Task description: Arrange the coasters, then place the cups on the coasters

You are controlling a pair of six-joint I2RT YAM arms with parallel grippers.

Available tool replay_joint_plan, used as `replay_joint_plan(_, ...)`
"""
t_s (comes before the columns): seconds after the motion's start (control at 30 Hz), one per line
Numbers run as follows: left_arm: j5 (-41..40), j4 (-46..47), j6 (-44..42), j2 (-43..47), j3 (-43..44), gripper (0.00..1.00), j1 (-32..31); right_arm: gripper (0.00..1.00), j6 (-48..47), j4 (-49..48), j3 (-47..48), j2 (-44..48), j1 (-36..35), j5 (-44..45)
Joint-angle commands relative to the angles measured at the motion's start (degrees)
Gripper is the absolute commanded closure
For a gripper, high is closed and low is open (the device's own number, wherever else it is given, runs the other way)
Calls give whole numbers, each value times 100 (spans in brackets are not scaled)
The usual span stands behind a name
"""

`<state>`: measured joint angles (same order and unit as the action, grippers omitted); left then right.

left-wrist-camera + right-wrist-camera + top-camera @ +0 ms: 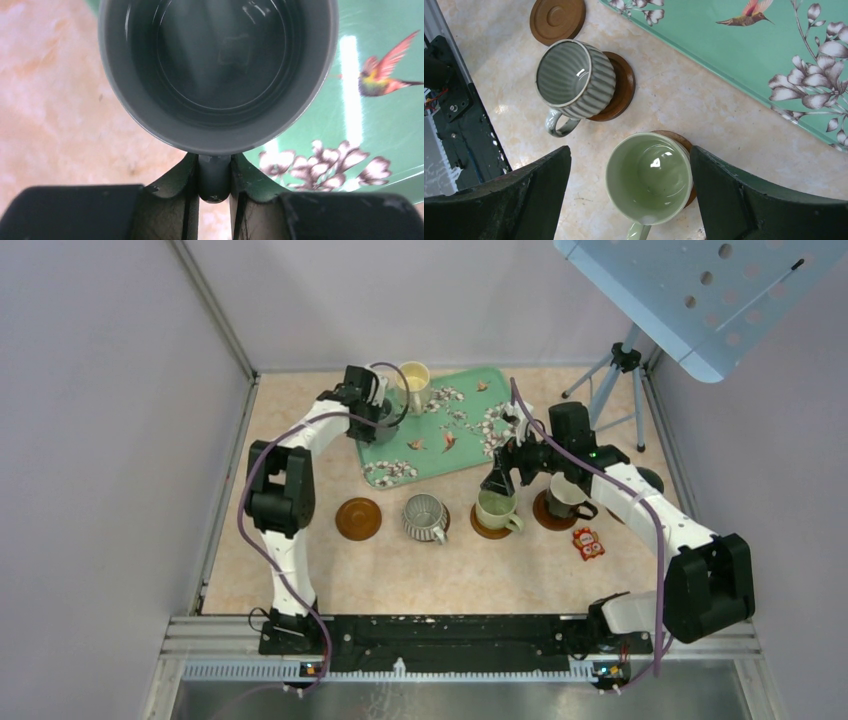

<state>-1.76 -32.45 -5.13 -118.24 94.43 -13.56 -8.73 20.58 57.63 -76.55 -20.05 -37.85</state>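
My left gripper [215, 167] is shut on the handle of a grey cup [217, 75] at the left edge of the green floral tray [440, 435]; this grey cup [383, 405] shows beside a cream-yellow cup [414, 386] that stands on the tray. My right gripper [630, 155] hangs open above a pale green cup [649, 177] that sits on a brown coaster [675, 136], its fingers on either side and apart from it. A ribbed silvery cup [574, 80] sits on a coaster [623, 90]. One coaster [358, 518] lies bare. A black cup [566, 498] rests on a coaster [545, 515].
A small red trinket [587, 542] lies in front of the black cup. A tripod [615, 375] stands at the back right. White walls close in the left and far sides. A dark round thing [650, 478] shows partly behind the right arm.
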Motion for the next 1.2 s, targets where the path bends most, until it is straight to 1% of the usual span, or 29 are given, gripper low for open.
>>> replay_joint_plan(0.0,-1121,528,727,1059,-255,100,51,13,29,-203,3,90,62,-130)
replay_joint_plan(0.17,-1363,761,1083,1598,-359,100,64,13,21,-212,-13,97,56,-134)
replay_joint_plan(0.4,-1795,587,1880,2400,-600,100,119,13,21,-198,-10,140,61,-143)
replay_joint_plan(0.53,-2275,506,2428,3187,-1227,100,212,13,29,-195,-20,143,58,-172)
replay_joint_plan(0.73,-2518,322,2942,4667,-2462,100,579,13,72,-196,-27,110,56,-281)
replay_joint_plan(0.83,-2356,72,3055,5225,-3013,100,850,13,91,-183,-15,99,56,-340)
replay_joint_plan(0.87,-2225,-54,3068,5360,-3141,100,1053,13,91,-179,-18,93,62,-346)
replay_joint_plan(1.0,-1680,-460,2995,5562,-3502,100,1735,13,100,-183,-15,50,54,-427)
replay_joint_plan(1.07,-1476,-597,2983,5595,-3681,100,1891,13,115,-171,-14,15,58,-446)
replay_joint_plan(1.17,-1250,-609,2957,5756,-3972,100,1936,13,117,-144,-2,-12,57,-468)
